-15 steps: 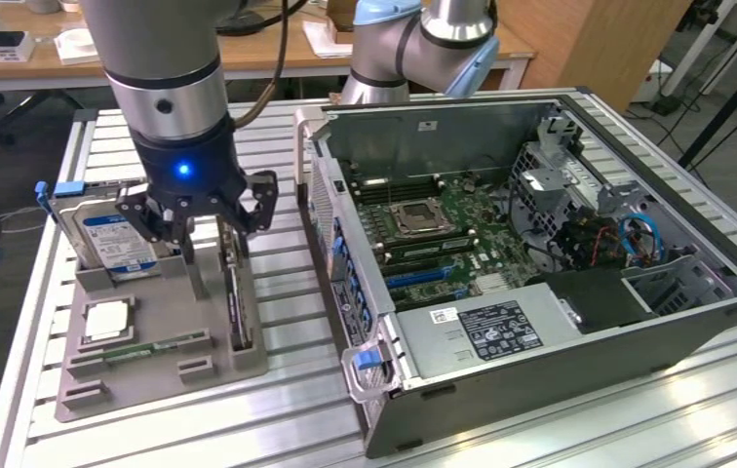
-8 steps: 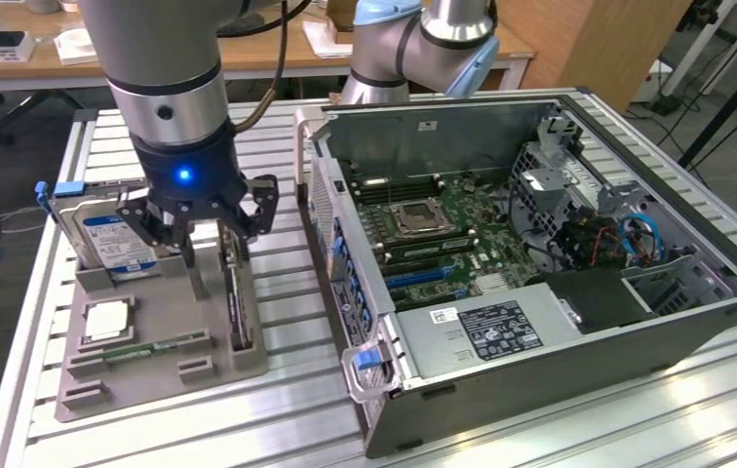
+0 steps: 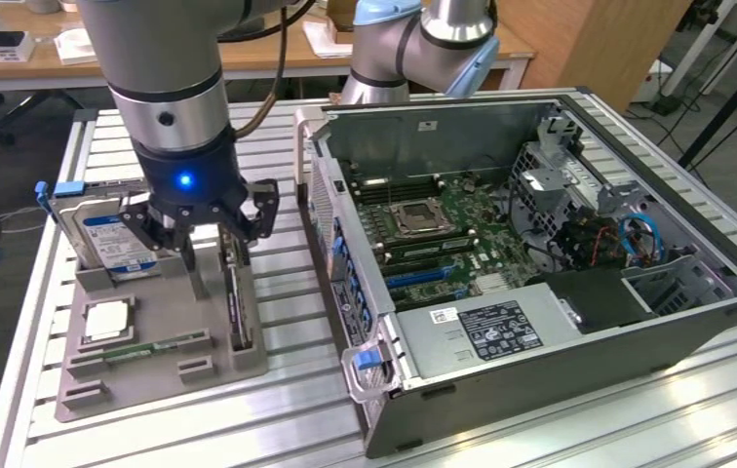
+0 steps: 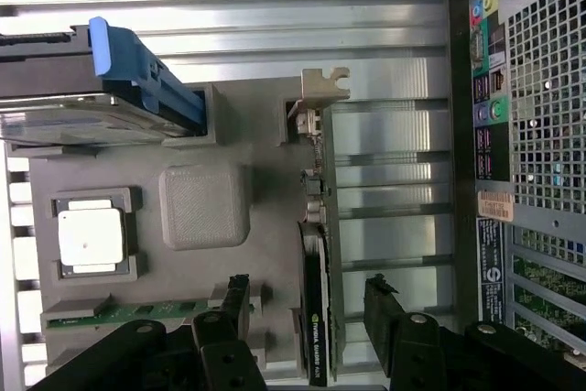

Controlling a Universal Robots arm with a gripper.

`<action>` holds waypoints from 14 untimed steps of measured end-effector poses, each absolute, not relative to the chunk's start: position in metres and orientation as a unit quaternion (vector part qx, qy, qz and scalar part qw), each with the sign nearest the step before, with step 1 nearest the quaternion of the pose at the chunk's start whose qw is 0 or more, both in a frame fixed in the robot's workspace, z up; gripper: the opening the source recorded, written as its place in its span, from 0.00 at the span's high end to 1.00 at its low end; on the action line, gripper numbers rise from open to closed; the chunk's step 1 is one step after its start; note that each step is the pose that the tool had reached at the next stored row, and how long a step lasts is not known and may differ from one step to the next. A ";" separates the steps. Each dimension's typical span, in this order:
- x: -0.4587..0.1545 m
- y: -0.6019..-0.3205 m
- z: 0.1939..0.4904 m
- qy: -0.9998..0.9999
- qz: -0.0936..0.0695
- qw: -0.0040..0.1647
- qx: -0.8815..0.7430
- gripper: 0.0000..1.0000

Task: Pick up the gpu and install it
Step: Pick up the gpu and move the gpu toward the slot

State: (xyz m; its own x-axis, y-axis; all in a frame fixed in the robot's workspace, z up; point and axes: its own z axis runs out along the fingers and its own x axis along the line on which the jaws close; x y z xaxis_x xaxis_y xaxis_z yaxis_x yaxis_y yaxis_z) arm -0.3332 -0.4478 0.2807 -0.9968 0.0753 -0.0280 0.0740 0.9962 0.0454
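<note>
The gpu (image 3: 236,292) stands on edge in a slot of the grey holder tray (image 3: 147,385), a dark slab seen edge-on. In the wrist view the gpu (image 4: 316,304) shows its black cooler side and its green board, with the silver end bracket (image 4: 320,89) at the far end. My gripper (image 3: 213,249) hangs just above it and is open. Its two black fingers (image 4: 233,304) straddle the card, one on each side, with a gap between each finger and the card. Nothing is held.
The open computer case (image 3: 538,244) lies at the exterior view's right of the tray, its motherboard (image 3: 434,229) exposed. On the tray are a hard drive (image 3: 115,239) with a blue handle, a processor chip (image 3: 106,320) and a memory stick (image 3: 154,346). A second arm's base (image 3: 407,49) stands behind the case.
</note>
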 end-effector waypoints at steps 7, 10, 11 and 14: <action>-0.330 -0.449 0.270 0.999 0.022 0.015 0.037 0.38; -0.329 -0.450 0.266 0.999 0.022 0.015 0.037 0.38; -0.329 -0.450 0.265 0.999 0.022 0.015 0.037 0.38; -0.329 -0.450 0.262 0.999 0.022 0.016 0.037 0.38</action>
